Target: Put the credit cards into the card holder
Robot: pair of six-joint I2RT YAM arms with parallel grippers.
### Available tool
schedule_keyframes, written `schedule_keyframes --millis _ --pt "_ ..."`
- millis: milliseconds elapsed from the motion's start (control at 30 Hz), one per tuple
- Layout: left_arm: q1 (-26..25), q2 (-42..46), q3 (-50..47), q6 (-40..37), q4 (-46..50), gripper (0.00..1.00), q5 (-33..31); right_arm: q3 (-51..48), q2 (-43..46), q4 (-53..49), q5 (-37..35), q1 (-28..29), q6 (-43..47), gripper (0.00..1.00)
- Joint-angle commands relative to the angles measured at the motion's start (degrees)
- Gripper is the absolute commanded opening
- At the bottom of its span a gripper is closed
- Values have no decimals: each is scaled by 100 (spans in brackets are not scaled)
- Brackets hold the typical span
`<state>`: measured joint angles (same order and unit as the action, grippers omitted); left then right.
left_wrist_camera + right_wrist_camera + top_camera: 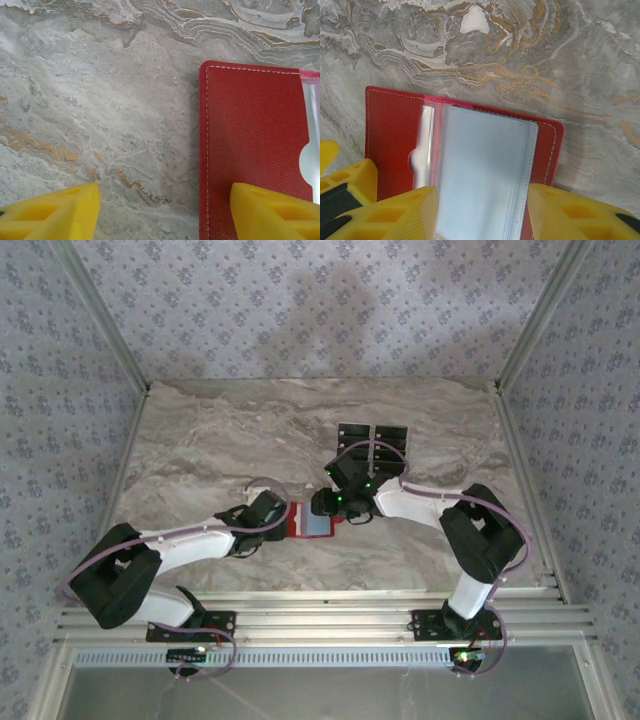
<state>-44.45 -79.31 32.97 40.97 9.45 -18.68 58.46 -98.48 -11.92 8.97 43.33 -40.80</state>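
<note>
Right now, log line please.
card holder open | left gripper open, at its edge | right gripper open over pockets | credit cards on table

Tabletop point(220, 430): grey marble pattern with tan veining, evenly lit. Walls point(300, 300): grey-blue floral paper on three sides, soft shadow on the rear one. Aluminium posts point(108, 325) at corners; aluminium rail point(330, 612) along near edge.
</note>
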Motion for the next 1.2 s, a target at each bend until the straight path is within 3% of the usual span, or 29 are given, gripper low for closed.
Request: schedule_keyframes --millis 0,267,1167 --pt "-46 -77 106 -51 60 70 -107 170 -64 94 125 26 -51 52" --pt "-43 -74 111 -81 -6 70 -86 268 36 -30 34 55 41 52" --pt "-45 -65 -19 -193 -251 69 -80 477 -830 238 346 252 -143 51"
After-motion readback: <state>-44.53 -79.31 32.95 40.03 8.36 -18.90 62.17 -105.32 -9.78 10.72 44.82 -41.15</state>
